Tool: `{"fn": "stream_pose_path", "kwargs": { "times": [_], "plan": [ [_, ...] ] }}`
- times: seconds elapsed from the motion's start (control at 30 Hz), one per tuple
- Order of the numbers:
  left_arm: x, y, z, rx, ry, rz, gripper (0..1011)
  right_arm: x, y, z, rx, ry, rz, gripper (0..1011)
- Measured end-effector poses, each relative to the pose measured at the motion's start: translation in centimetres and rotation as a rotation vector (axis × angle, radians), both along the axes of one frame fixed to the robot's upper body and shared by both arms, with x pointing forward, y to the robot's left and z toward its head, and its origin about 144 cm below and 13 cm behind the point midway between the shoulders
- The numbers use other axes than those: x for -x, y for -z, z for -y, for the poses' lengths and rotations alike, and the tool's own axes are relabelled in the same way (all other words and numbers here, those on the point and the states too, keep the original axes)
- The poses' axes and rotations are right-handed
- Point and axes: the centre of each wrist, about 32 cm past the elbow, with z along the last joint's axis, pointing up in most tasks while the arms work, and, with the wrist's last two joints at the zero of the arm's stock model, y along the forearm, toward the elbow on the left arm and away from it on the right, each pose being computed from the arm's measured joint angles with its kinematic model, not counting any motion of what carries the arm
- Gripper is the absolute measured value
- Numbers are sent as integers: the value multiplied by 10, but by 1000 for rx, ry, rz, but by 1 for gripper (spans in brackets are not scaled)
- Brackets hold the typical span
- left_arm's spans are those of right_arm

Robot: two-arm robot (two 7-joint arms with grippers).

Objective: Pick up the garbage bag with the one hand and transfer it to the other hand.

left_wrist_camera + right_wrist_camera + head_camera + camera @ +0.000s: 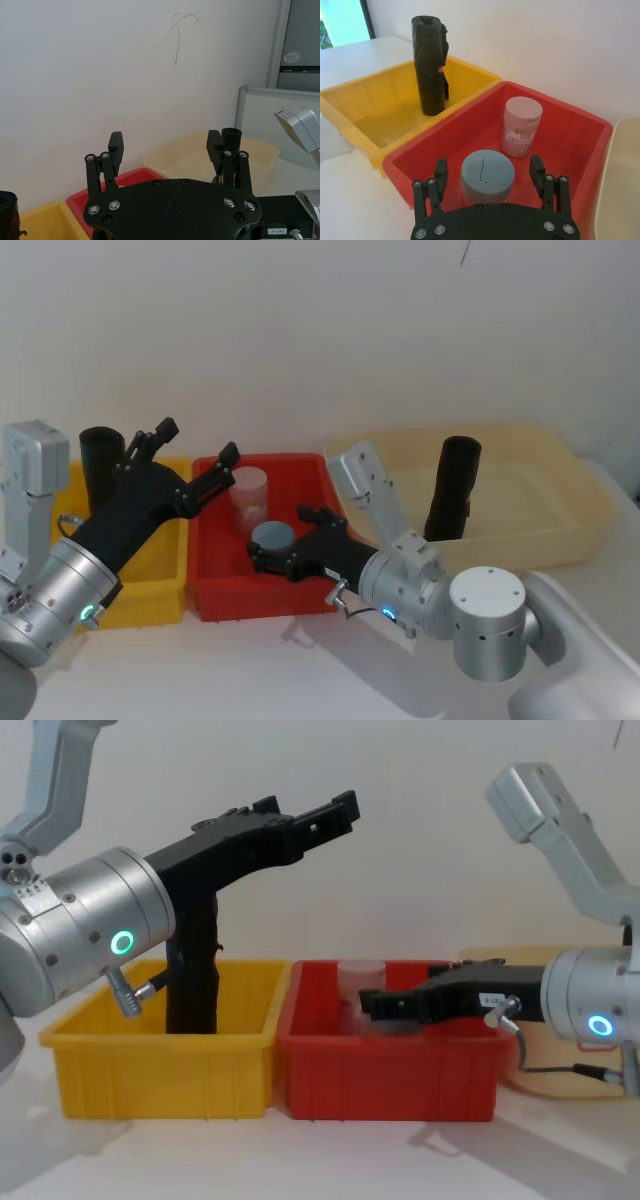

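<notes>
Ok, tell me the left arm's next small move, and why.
Probably keep the left pincer still where it is while the right arm works at the jar. Its fingers are open and empty, raised above the bins, while the right pincer hangs open over the blue-lidded jar.

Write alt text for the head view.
Both open grippers hover empty over the bins: the left gripper above the yellow bin holding one black garbage bag roll, the right gripper around a blue-lidded jar in the red bin. Another roll stands in the beige tub.
</notes>
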Motion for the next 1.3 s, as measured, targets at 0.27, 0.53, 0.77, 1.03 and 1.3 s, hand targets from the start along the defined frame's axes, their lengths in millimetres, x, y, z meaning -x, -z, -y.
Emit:
{"fn": "stream_pose_path", "kwargs": {
  "times": [0.27,0.53,0.77,1.03,1.3],
  "plan": [
    [0,0,0,0,0,0,1001,-3,1,-2,-10,10,-22,1000],
    [0,0,0,0,0,0,1001,-6,2,-5,-1,13,-33,1000],
    [0,0,0,0,0,0,1001,-7,2,-7,12,11,-36,976],
    [0,0,0,0,0,0,1000,-7,2,-9,27,12,-38,806],
    [0,0,0,0,0,0,1001,-7,1,-9,29,15,-40,647]
  ]
}}
